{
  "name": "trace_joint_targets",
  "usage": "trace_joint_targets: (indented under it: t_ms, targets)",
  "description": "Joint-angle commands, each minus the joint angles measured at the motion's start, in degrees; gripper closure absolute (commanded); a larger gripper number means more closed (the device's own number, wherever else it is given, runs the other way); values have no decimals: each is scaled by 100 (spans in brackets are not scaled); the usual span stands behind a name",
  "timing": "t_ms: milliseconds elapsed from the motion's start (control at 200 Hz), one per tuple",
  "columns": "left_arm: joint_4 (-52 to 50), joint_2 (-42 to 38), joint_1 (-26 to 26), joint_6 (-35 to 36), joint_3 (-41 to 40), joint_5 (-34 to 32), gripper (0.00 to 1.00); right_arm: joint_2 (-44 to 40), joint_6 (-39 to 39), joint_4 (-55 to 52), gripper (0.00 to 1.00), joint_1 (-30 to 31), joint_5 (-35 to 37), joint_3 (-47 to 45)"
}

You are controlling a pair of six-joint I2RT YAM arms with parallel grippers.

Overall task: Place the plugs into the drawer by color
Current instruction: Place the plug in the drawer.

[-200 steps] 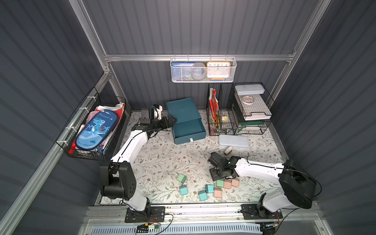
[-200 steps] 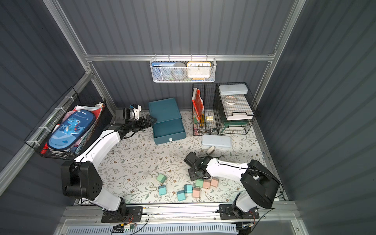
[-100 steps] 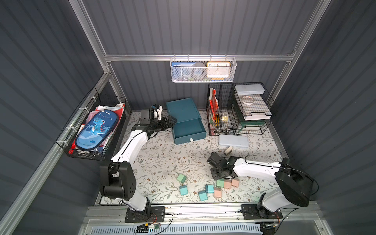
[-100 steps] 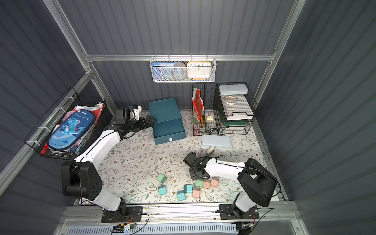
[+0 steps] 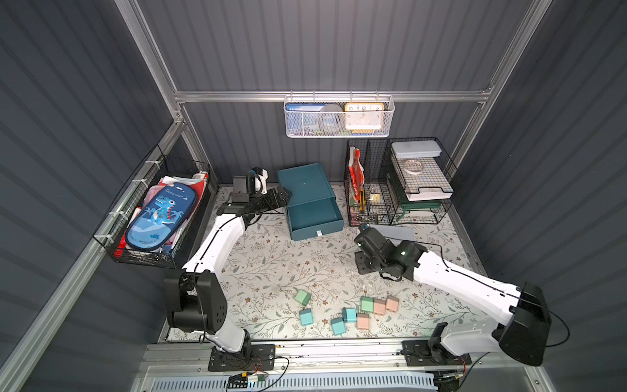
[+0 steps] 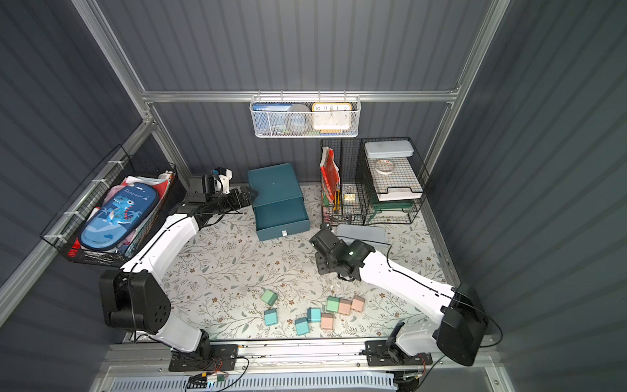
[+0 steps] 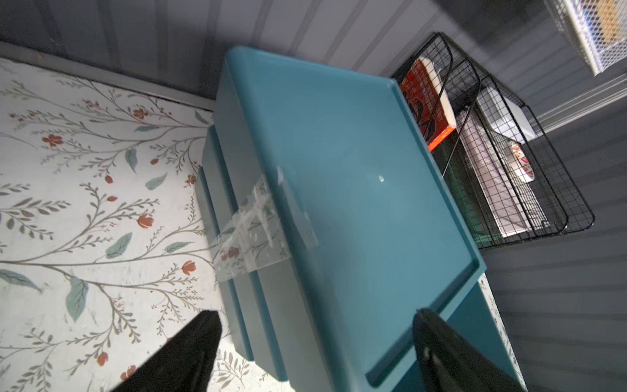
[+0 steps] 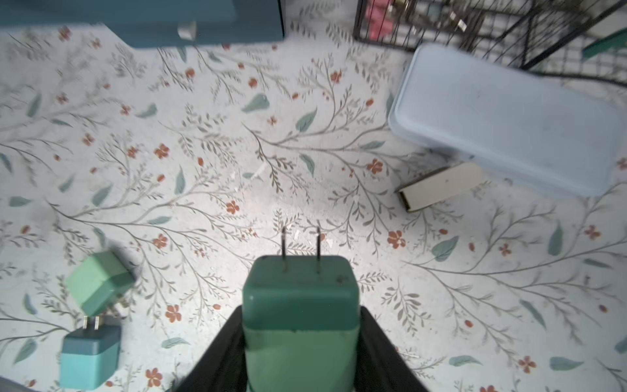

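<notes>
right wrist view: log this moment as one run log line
right gripper shut on green plug | left gripper open beside drawer unit | one drawer pulled out | eight plugs on mat

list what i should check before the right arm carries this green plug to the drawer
1. Grip: right pincer is shut on the mint green plug, prongs pointing away from it: ok.
2. Target: one open drawer of the cabinet is pulled out, and its visible inside is bare: ok.
3. Path: the mat between plug and drawer carries nothing: ok.
4. Left pincer is open at the cabinet's side, off the drawer's opening: ok.
5. Is the left pincer steadying the cabinet: cannot tell.
6. Which level the open drawer belongs to: cannot tell.
</notes>
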Motion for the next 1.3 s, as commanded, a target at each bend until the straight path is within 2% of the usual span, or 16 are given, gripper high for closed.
trace_joint_targets:
  t_ms: [0,105,370,585,961,1296]
  targets:
    - [-307,144,-36,172,358,-206,6,-19,-332,-522,63,-198,-58,791]
    - [-344,311,-36,180,406,-221,7,400,-590,-887,64,-372,-278,1826]
    - [-286,604,-142,182,361,-242,9,2059,-1266,-1609,63,-431,-580,4465]
    - [-287,667,-142,283,319,-320,13,3265,-1422,-1912,62,-440,-766,5900]
    - [-243,575,-142,373,204,-272,15,4428,-1402,-2222,59,-600,-1035,6629]
    - [-217,548,-142,380,204,-209,15,4849,-1308,-2308,54,-676,-727,6872]
